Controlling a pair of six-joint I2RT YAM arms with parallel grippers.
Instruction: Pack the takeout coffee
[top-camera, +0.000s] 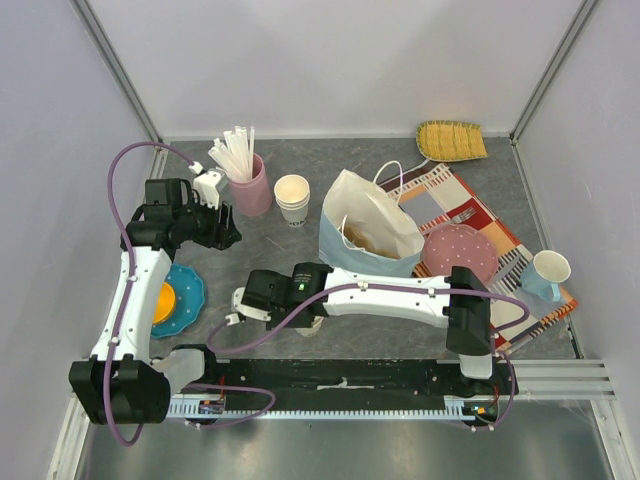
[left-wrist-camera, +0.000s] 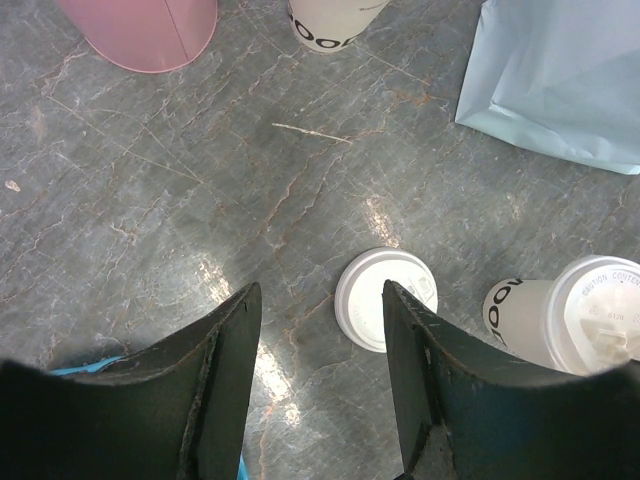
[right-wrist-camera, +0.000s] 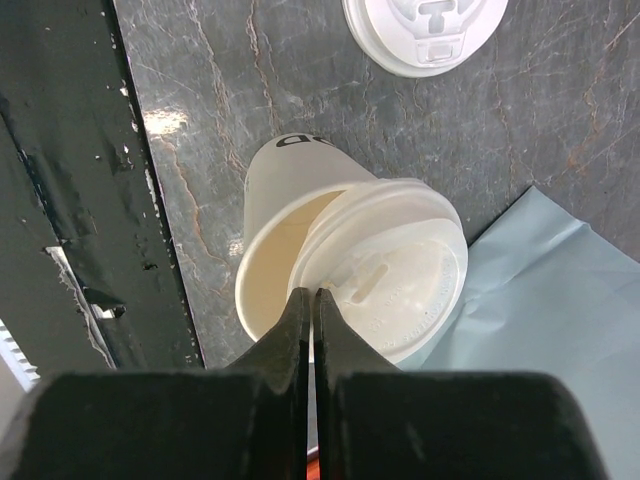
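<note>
While wide and empty near the loose lid (left-wrist-camera: 362, 290), left claw (left-wrist-camera: 320, 292); right claw (right-wrist-camera: 312, 297) closed tight over the takeout coffee (right-wrist-camera: 385, 250).

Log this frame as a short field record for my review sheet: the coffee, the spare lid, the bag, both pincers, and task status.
takeout coffee: standing on the table, outside the bag; its lid sits askew, part of the cup's mouth uncovered
loose lid: flat on the table, apart from the coffee
paper bag: upright, mouth open
right pincer: shut, tips over the coffee's rim; contact unclear
left pincer: open, holding nothing, near the loose lid
cup stack: beside the pink straw cup
status: coffee not yet packed
</note>
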